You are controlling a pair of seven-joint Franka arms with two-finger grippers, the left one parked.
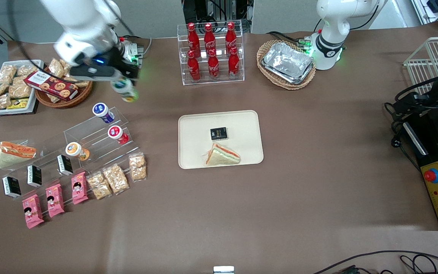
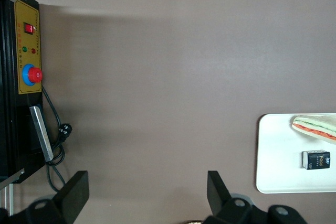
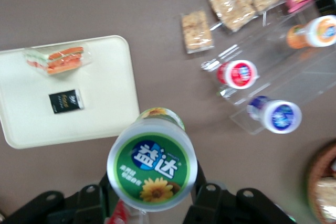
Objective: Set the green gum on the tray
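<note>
The green gum (image 1: pixel 125 90) is a small bottle with a green-and-white lid and yellowish-green body. My right gripper (image 1: pixel 122 84) is shut on it and holds it in the air above the table, farther from the front camera than the clear stepped display stand (image 1: pixel 89 140). In the right wrist view the gum's lid (image 3: pixel 152 165) fills the space between the fingers (image 3: pixel 206 195). The cream tray (image 1: pixel 249 125) lies at the table's middle, toward the parked arm from the gripper, and shows in the right wrist view (image 3: pixel 105 72). It bears a wrapped sandwich (image 1: pixel 222 155) and a small black box (image 1: pixel 218 133).
The stand holds blue-lidded (image 1: pixel 103 112), red-lidded (image 1: pixel 117 134) and orange-lidded (image 1: pixel 76 150) bottles. Snack bags (image 1: pixel 116 177), pink packets (image 1: pixel 55 199) and black boxes (image 1: pixel 34 175) lie nearer the camera. A cookie basket (image 1: pixel 57 89), a cola rack (image 1: pixel 211 53) and a foil-tray basket (image 1: pixel 287 64) stand farther back.
</note>
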